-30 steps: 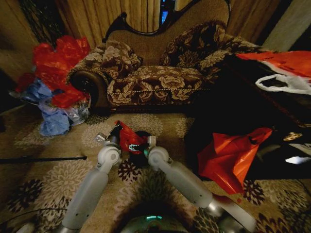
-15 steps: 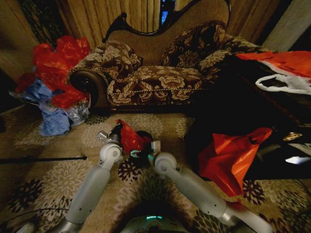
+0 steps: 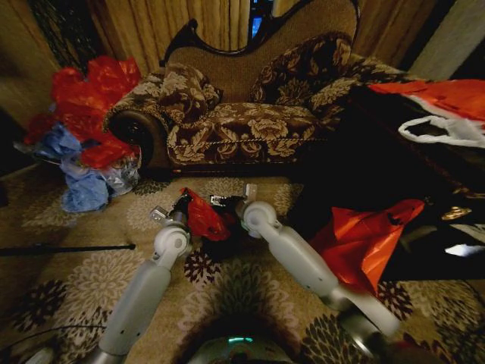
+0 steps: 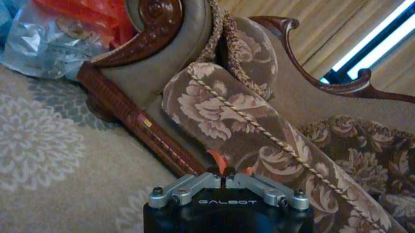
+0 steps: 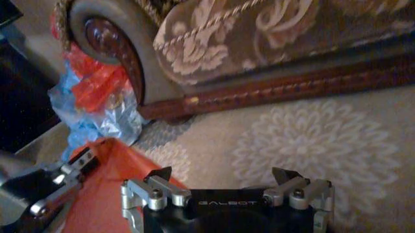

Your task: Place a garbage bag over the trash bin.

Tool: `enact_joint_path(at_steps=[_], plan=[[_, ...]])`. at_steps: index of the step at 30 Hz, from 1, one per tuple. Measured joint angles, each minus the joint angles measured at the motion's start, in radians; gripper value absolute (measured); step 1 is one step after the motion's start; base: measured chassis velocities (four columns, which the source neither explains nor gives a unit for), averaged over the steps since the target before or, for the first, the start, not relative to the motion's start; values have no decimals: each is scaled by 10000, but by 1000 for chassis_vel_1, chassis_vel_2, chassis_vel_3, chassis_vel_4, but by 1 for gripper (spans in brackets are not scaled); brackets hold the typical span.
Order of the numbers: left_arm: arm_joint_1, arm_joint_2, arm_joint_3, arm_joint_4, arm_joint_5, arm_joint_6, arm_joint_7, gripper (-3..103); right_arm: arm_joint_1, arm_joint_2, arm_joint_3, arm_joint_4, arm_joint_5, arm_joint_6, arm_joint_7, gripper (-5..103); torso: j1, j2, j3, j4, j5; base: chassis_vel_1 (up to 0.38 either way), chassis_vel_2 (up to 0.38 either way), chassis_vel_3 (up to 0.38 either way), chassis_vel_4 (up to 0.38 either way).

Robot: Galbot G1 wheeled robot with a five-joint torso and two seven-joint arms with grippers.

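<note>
Both arms are smooth pale grey tubes with rounded ball-like joints near the wrists. At the base of the head view sits a dark rounded torso top with a small teal-green light. The left pincer (image 4: 223, 180) has a black housing lettered GALBOT in pale capitals, topped by silver metal finger mounts fixed with round-headed screws. The right pincer (image 5: 224, 180) is built the same: black body, GALBOT lettering, silver screwed brackets, and short dark pointed fingertips (image 5: 159, 174).

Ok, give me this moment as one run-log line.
left gripper: shut on garbage bag | right gripper: open, beside bag, holding nothing | trash bin: mostly hidden under bag | bag not yet seen seated over rim
</note>
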Motion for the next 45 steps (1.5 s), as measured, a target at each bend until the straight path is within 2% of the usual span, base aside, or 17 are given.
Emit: enact_joint_path(at_steps=[11, 16, 23, 26, 31, 33, 37, 38, 45], plan=[[-99, -74, 44, 8, 0, 0, 6, 0, -398, 253, -425, -323, -72, -125, -495, 100, 0, -1, -1, -4, 2, 0, 0, 0, 0], [-112, -129, 98, 4, 0, 6, 7, 0, -245, 678, -331, -1016, -163, -119, -617, 100, -1, -2, -1, -2, 1, 0, 0, 0, 0], [-117, -121, 114, -76, -14, 12, 3, 0, -411, 817, -561, -1806, -1138, -153, -810, 100, -2, -1, -1, -2, 1, 0, 0, 0, 0], [-105, -135, 115, -133, -17, 13, 1, 0, -479, 847, -596, -2320, -2213, 80, -1037, 100, -1, -2, -1, -2, 1, 0, 0, 0, 0], [-17, -133, 113, -247, -19, 14, -5, 0, -373, 844, -419, -2815, -3099, 336, -1170, 100, -1, -2, -1, -3, 2, 0, 0, 0, 0], [76, -122, 101, -319, -20, 14, -8, 0, -282, 724, -352, -2945, -3874, 638, -1275, 100, -1, -2, -1, -2, 2, 0, 0, 0, 0], [157, -118, 98, -356, -20, 14, -8, 0, -186, 562, -306, -2879, -4138, 715, -1294, 100, -1, -1, -1, -3, 2, 0, 0, 0, 0], [185, -123, 98, -374, -18, 14, -9, 0, -134, 522, -272, -2848, -4174, 722, -1285, 103, -1, -2, -1, -3, 3, 0, 0, 0, 0], [301, -104, 119, -475, -15, 17, -8, 0, 368, 443, 61, -3023, -4479, 852, -1279, 100, -1, -1, -1, -2, 3, 0, 0, 0, 0]])
